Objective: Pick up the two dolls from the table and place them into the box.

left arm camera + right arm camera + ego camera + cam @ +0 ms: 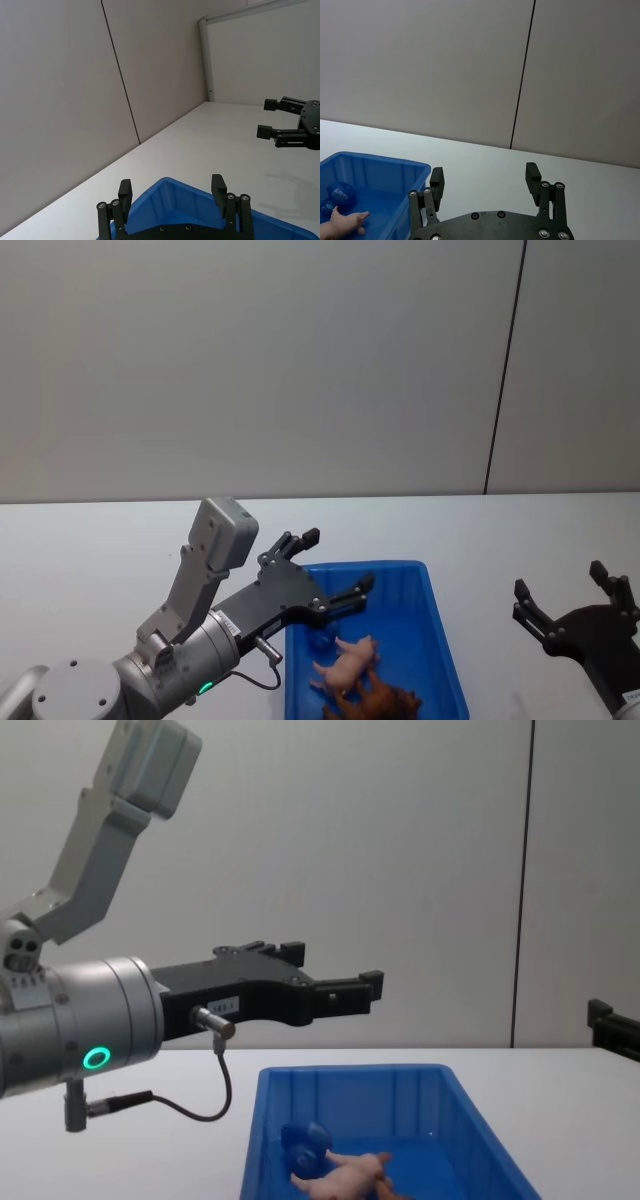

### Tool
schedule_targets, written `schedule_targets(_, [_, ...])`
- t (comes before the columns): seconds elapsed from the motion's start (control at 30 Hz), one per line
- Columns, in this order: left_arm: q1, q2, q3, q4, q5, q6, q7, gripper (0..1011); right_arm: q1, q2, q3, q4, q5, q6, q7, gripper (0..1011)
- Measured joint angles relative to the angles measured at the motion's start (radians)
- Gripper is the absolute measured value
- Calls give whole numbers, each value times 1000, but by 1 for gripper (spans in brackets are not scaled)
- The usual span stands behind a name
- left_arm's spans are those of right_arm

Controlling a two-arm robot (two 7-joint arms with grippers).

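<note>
The pink pig [345, 664], brown lion [380, 704] and blue doll [305, 1145] lay low in the blue box [440, 640], looking light and easy to pinch around the middle, while left claw [335, 565] and right claw [567, 598] hung wide and empty

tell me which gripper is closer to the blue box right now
Left. The left gripper hangs open over the far left corner of the blue box. The right gripper, also open, hovers off to the box's right, clear of its rim.
</note>
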State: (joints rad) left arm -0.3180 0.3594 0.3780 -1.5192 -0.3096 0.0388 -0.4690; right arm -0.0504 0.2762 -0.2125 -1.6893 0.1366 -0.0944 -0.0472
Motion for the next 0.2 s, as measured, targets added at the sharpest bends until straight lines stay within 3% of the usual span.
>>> schedule_targets(0.2, [-3,-2,1,2,-1,-2,-5,1001,0,0,0,0,0,0,0,1001])
